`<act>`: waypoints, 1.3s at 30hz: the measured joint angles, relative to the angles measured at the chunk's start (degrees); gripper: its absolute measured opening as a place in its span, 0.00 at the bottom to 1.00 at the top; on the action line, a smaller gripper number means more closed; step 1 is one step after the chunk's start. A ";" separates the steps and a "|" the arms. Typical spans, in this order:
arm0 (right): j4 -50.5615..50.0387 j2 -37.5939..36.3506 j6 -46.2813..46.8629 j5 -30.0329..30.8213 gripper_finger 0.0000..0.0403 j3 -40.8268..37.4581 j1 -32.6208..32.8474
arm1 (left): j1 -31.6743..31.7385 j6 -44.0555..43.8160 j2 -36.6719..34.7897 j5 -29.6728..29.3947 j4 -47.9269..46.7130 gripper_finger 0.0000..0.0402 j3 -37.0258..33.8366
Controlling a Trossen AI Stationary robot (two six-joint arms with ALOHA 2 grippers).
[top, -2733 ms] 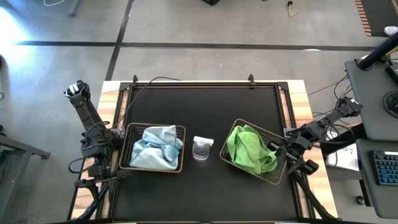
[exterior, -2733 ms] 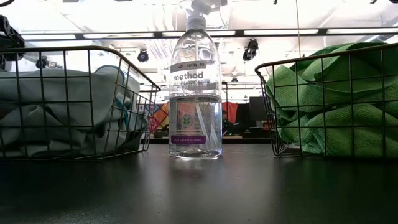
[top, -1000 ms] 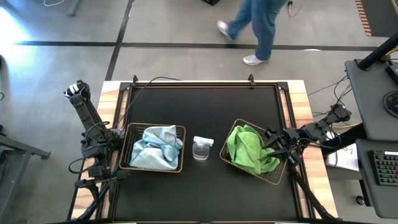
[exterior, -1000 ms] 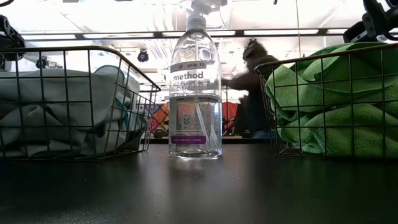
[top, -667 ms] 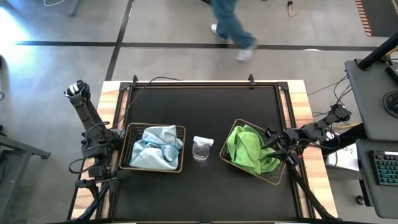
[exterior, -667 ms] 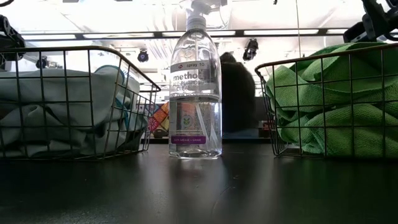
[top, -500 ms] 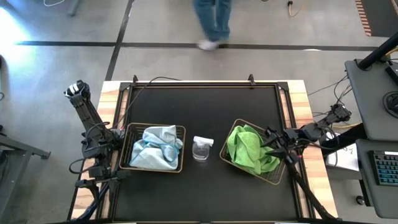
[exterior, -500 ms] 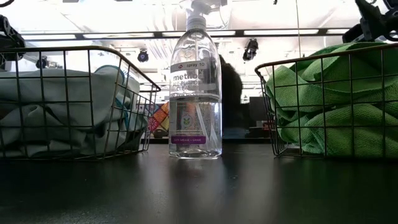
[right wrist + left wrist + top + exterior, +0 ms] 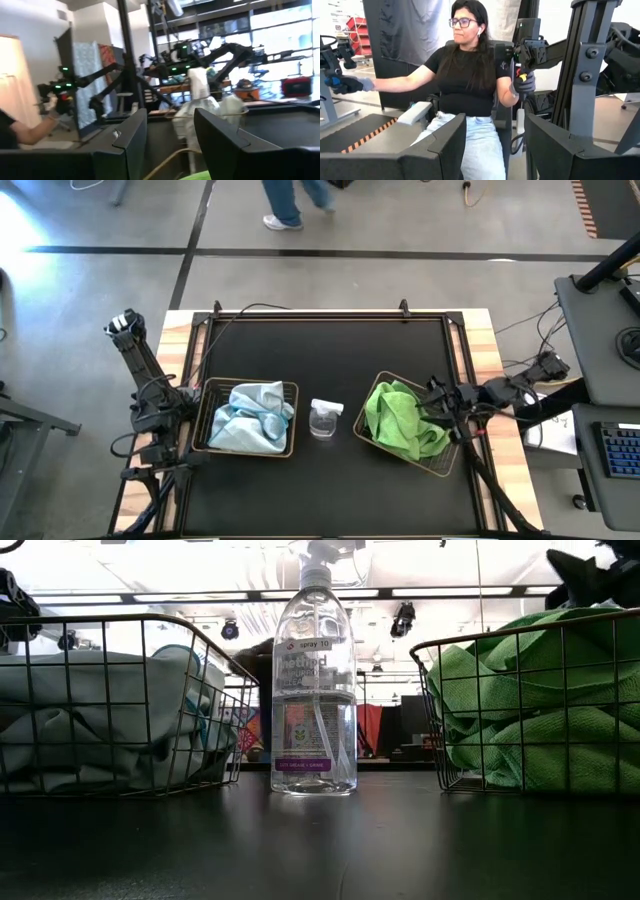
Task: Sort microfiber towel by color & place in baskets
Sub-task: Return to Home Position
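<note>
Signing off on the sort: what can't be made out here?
- Towel count: high view, blue towels and green towels bunched; folds hide it.
- Right basket near-arm edge: high view, under the right claw.
- Left claw, beside the left basket: high view, too small among cables.
- Outer ends of both baskets: low view, cut by picture edges.
- Spray bottle top: low view, cut by top edge.

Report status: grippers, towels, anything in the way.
Left gripper open, parked beside left basket; right gripper open, over right basket. Blue towels in left basket, green towels in right basket. Spray bottle stands between baskets, clear of arms.
</note>
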 joint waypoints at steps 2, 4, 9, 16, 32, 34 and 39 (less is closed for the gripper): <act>0.00 0.00 -0.44 -0.02 0.40 0.00 -1.92 | 0.00 0.21 -0.49 0.00 0.00 0.46 -0.08; -0.20 0.00 -0.44 0.00 0.40 0.00 -4.25 | 0.00 0.24 -0.95 0.00 -0.02 0.46 -0.08; -2.63 0.00 -0.37 0.02 0.40 -0.02 -11.37 | 0.00 0.25 -2.01 0.00 -1.36 0.46 -0.08; -3.55 0.00 -0.41 0.00 0.40 -0.02 -24.22 | 0.00 0.25 -2.42 0.00 -1.38 0.46 -0.08; -5.02 0.00 6.72 -0.11 0.40 -0.01 -59.10 | -0.02 -0.77 -2.42 0.02 0.05 0.46 -0.08; -6.03 0.02 7.42 -0.15 0.40 -0.02 -63.16 | -0.02 -1.26 -2.42 0.02 0.69 0.46 -0.08; -9.93 1.09 9.07 -0.28 0.40 0.00 -71.83 | -0.02 -2.34 -2.25 0.01 2.26 0.46 -0.11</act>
